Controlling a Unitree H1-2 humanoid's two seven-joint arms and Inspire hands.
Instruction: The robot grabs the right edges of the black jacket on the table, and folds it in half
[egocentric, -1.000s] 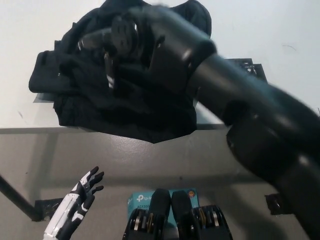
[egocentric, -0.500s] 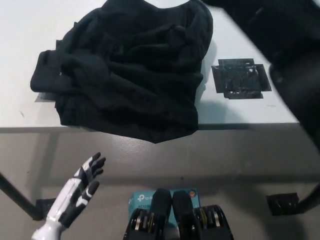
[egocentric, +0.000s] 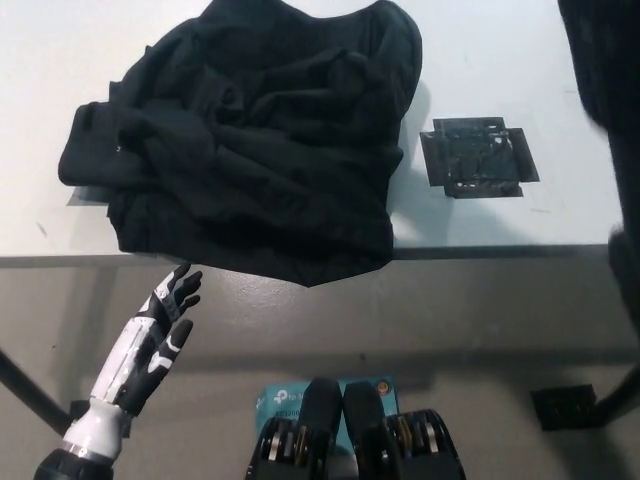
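White and smooth, the table (egocentric: 500, 60) fills the upper part of the head view, with grey floor below its near edge. On it lies the crumpled black fabric jacket (egocentric: 250, 140), bunched in heavy wrinkles, its lower hem spilling a little over the table's front edge. Just to the jacket's right sits a flat black square patch of tape-like material (egocentric: 478, 160).

By its look the jacket is soft, limp and fairly light; it should drape and slide rather than hold a shape, so a fold will need a firm pinch on a hem or seam. The likely place to take hold is the right edge, near the patch, at top and bottom corners.

Low at the left, the white left robot hand (egocentric: 160, 325) hangs below the table with fingers spread, holding nothing. Only the black right arm (egocentric: 610, 130) shows along the right border; its robot hand is out of view.
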